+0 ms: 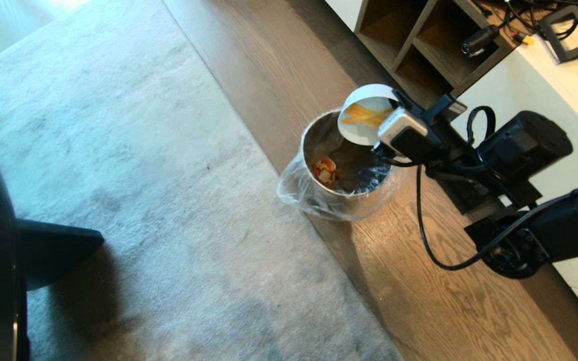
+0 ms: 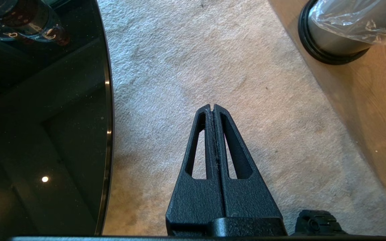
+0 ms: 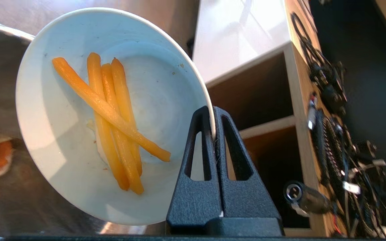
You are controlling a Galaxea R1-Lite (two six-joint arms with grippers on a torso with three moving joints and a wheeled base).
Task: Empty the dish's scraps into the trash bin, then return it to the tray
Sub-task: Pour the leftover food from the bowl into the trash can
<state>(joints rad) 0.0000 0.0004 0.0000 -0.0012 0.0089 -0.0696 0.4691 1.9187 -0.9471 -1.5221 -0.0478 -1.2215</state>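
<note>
**Scraps not yet out of the tilted dish**

Trash bin (image 1: 341, 165) stands on the wooden floor at the edge of the grey carpet, its clear liner folded over the rim and some orange and white waste already at the bottom. Over its far rim your right pincer (image 3: 212, 115) is clenched on the rim of the dish (image 3: 62, 157), which is only partly tilted with its mouth still facing up. The scraps (image 3: 112, 117) lie against the white inner wall, so you are mid-pour, in the first step of the task. Next, I judge, you need more tilt or a small shake, keeping the lower lip of the dish inside the liner so the sticks fall in and not onto the floor. The tray is in none of the views; the return comes after. Your left pincer (image 2: 212, 107) hangs parked over the carpet beside the black table (image 2: 45, 134), pressed together and empty. No label or writing can be read anywhere.
</note>
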